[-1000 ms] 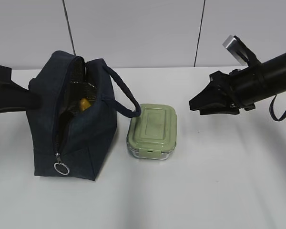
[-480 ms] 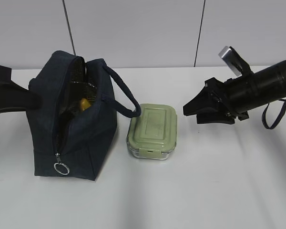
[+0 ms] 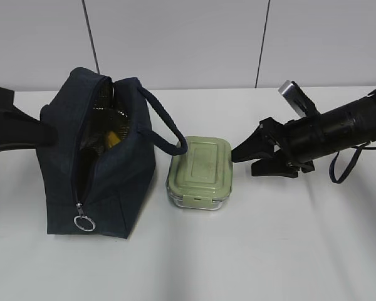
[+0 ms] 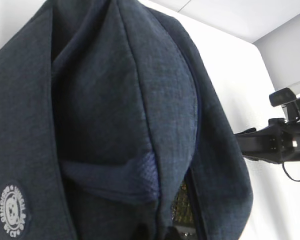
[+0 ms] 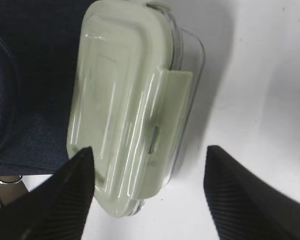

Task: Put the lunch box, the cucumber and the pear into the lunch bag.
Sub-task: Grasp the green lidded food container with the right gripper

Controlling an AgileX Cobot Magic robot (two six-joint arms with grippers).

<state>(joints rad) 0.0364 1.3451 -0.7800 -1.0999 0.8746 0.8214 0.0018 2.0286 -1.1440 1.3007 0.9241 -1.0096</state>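
The navy lunch bag (image 3: 122,182) stands at the left with its zip open. A bit of the yellow pear (image 3: 111,137) shows inside it. I cannot make out the cucumber. The lunch box (image 3: 200,170) with its sage-green lid lies on the table just right of the bag. My right gripper (image 3: 241,155) is open, its tips at the box's right end. In the right wrist view the gripper (image 5: 147,160) has one finger over the lid (image 5: 125,100) and the other over bare table. My left gripper (image 3: 47,133) holds the bag's left side. The bag's fabric (image 4: 90,100) fills the left wrist view.
The bag's loop handle (image 3: 166,125) hangs over towards the lunch box. The silver ring pull (image 3: 83,223) hangs at the bag's front. A white wall stands behind the white table (image 3: 288,251). The right arm (image 4: 275,145) shows in the left wrist view.
My right gripper has moved left and down to the lunch box's right end. The bag has shifted slightly in the left gripper's hold.
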